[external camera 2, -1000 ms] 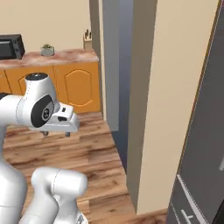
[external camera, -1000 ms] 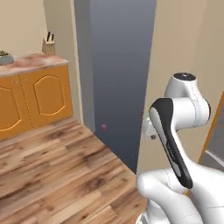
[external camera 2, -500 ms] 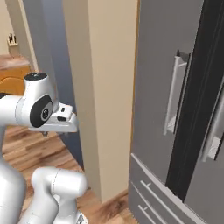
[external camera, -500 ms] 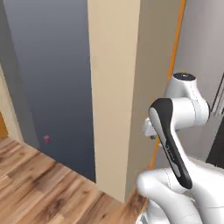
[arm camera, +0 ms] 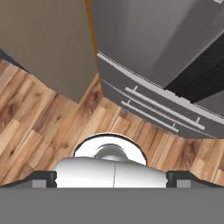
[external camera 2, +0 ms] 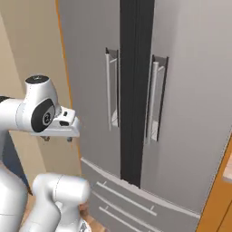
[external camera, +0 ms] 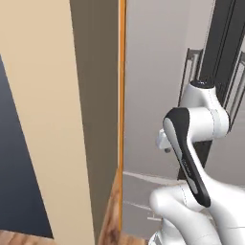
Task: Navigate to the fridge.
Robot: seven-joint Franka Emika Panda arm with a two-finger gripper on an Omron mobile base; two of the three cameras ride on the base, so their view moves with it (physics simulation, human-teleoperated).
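Note:
The fridge [external camera 2: 190, 90] stands straight ahead in the right base view, light grey, with a dark vertical seam [external camera 2: 132, 90] between its two doors, two long silver handles [external camera 2: 108, 88] and bottom drawers [external camera 2: 118, 195]. Its left door [external camera: 153, 95] takes up the right half of the left base view, behind my arm. The hand view looks down at the fridge drawers [arm camera: 153, 105] and the floor in front of them. My gripper [external camera 2: 57, 139] hangs folded close to my body, pointing down, open and holding nothing; it also shows as gripper [external camera: 165, 149] and gripper [arm camera: 111, 177].
A beige wall panel [external camera: 48, 95] with an orange edge strip [external camera: 121, 72] flanks the fridge's left side. A dark blue-grey opening [external camera: 14, 172] lies further left. Orange cabinetry [external camera 2: 223, 199] borders the fridge on the right. Wood floor [arm camera: 35, 118] runs up to the drawers.
The whole scene has swung: the base moved, so the orange counter cabinets left the view and the fridge now fills the front. The arm keeps its folded pose.

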